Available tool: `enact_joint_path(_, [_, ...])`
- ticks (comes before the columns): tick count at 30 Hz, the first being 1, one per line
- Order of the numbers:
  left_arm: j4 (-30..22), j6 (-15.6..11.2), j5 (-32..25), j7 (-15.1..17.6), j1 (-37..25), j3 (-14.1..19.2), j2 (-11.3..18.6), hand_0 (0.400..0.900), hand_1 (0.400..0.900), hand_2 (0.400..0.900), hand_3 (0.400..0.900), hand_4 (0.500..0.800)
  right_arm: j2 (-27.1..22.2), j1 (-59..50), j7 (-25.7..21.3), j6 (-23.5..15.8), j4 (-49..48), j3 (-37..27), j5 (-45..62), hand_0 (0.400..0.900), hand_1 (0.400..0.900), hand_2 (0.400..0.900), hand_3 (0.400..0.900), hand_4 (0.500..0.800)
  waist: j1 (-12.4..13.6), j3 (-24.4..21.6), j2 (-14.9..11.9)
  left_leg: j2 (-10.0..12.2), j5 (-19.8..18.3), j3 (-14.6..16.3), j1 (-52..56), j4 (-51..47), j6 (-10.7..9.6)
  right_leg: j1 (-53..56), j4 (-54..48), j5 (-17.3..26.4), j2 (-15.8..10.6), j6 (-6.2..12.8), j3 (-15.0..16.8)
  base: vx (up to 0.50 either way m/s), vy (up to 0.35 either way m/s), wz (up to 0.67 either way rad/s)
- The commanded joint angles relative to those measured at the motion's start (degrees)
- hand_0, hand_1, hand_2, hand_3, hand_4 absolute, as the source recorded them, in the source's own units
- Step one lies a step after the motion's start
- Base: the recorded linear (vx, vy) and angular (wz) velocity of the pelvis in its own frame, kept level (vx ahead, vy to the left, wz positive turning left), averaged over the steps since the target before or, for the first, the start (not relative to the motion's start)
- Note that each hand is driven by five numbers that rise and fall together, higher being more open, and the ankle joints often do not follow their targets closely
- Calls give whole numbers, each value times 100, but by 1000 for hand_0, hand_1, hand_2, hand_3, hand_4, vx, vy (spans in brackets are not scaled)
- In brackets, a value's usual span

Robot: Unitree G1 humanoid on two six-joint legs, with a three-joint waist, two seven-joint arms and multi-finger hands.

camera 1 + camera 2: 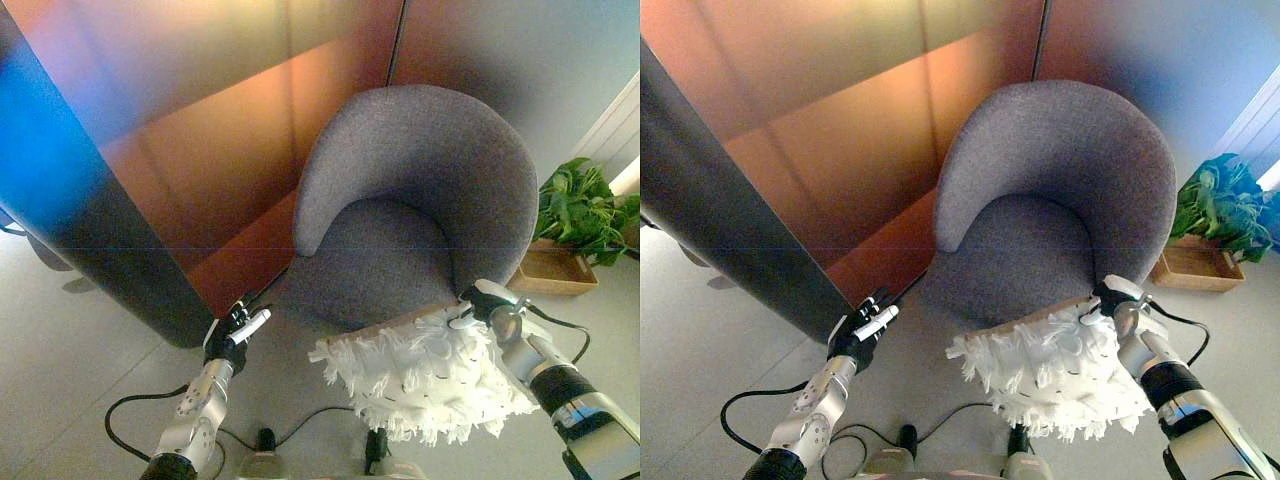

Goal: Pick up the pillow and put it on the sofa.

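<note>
Pillow (425,375) hangs from the right hand (480,305), whose fingers pinch its top corner, partly hidden by fringe; left hand (235,333) is loosely open, holding nothing.

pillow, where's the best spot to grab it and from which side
The pillow is best taken by its firm tan top edge, coming from its right end, likely where the right robot hand already is. The white fringe looks loose and would likely slip. The left robot hand is free and could steady the left end.
</note>
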Motion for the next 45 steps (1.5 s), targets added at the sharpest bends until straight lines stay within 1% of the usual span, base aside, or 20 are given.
enact_joint_path(1, [-21, -261, 176, -238, -166, -90, 163, 900, 900, 900, 900, 800, -1020, -1570, -332, -207, -103, -31, -468, 400, 400, 400, 400, 500, 134, -795, -217, 176, -89, -249, 45, 56, -61, 259, 53, 90, -427, 582, -162, 32, -4, 1])
enact_joint_path(6, [-28, -234, 177, -350, -68, -136, 224, 900, 900, 900, 900, 800, -1286, -2151, -382, -433, 238, 174, -252, 400, 400, 400, 400, 500, 227, -867, -241, 186, -64, -279, 16, 44, -82, 269, 39, 92, -426, 581, -230, 39, 2, 2])
enact_joint_path(10, [-76, -268, 172, -433, 17, -208, 293, 900, 900, 900, 900, 800, -1468, -2614, -453, -522, 539, 376, 17, 400, 400, 400, 400, 500, 309, -906, -250, 183, -51, -322, -14, 37, -90, 276, 38, 80, -429, 579, -286, 70, 0, 7])
enact_joint_path(14, [-256, -241, 173, -545, 102, -288, 386, 900, 900, 900, 900, 800, -1539, -2992, -561, -716, 991, 538, 134, 400, 400, 400, 400, 500, 428, -897, -260, 189, -47, -404, -41, 25, -92, 274, 41, 64, -420, 568, -341, 88, -13, 12])
enact_joint_path(19, [-410, -240, 175, -620, 146, -418, 496, 900, 900, 900, 900, 800, -1575, -3403, -713, -845, 1429, 804, 180, 400, 400, 400, 400, 500, 562, -788, -250, 198, -38, -534, -109, 18, -90, 249, 46, 43, -397, 555, -372, 52, -21, 11])
enact_joint_path(22, [-476, -267, 152, -628, 81, -474, 560, 900, 900, 900, 900, 800, -1599, -3645, -829, -762, 1564, 1001, 253, 400, 400, 400, 400, 500, 633, -666, -241, 209, -14, -599, -204, 20, -93, 176, 58, 52, -396, 558, -384, -19, -42, 12])
enact_joint_path(26, [-549, -393, 12, -671, -249, -491, 726, 900, 900, 900, 900, 800, -1585, -4270, -1075, -631, 1844, 1346, 505, 400, 400, 400, 400, 500, 747, -263, -227, 229, 26, -721, -492, 43, -95, -71, 80, 80, -354, 551, -373, -179, -91, 9])
enact_joint_path(28, [-642, -442, -17, -647, -402, -483, 785, 900, 900, 900, 900, 800, -1588, -4556, -1157, -566, 1894, 1539, 658, 400, 400, 400, 400, 500, 774, -71, -213, 246, 50, -775, -653, 47, -96, -204, 78, 87, -315, 532, -349, -203, -72, 3])
enact_joint_path(31, [-741, -511, -24, -575, -548, -503, 798, 900, 900, 900, 900, 800, -1596, -4789, -1239, -569, 1976, 1710, 759, 400, 400, 400, 400, 500, 785, 118, -179, 256, 91, -847, -846, 47, -93, -370, 72, 98, -259, 503, -305, -143, -44, 0])
enact_joint_path(35, [-822, -614, -49, -490, -637, -570, 781, 900, 900, 900, 900, 800, -1577, -5023, -1359, -560, 2084, 1929, 797, 400, 400, 400, 400, 500, 786, 277, -126, 215, 131, -928, -1040, 58, -71, -539, 76, 105, -218, 464, -233, -91, 3, -2])
enact_joint_path(40, [-892, -648, -75, -398, -666, -658, 755, 900, 900, 900, 900, 800, -1545, -5201, -1528, -475, 2215, 2044, 715, 400, 400, 400, 400, 500, 792, 339, -68, 161, 150, -945, -1136, 67, -51, -610, 88, 101, -227, 446, -222, -29, 26, 0])
enact_joint_path(43, [-901, -695, -131, -356, -684, -711, 754, 900, 900, 900, 900, 800, -1512, -5297, -1766, -392, 2434, 2080, 654, 400, 400, 400, 400, 500, 799, 374, -19, 122, 172, -944, -1190, 68, -51, -657, 98, 111, -251, 451, -231, -42, 45, -1])
enact_joint_path(44, [-882, -713, -154, -372, -676, -714, 757, 900, 900, 900, 900, 800, -1514, -5308, -1814, -359, 2459, 2068, 651, 516, 516, 516, 516, 569, 798, 369, -8, 113, 174, -937, -1190, 65, -49, -656, 96, 110, -256, 451, -237, -21, 39, 0])
enact_joint_path(45, [-865, -731, -171, -393, -659, -716, 761, 900, 900, 900, 900, 800, -1518, -5306, -1831, -332, 2491, 2050, 578, 794, 794, 794, 794, 736, 797, 353, 1, 101, 174, -929, -1188, 61, -49, -657, 96, 113, -266, 458, -242, -12, 37, -1])
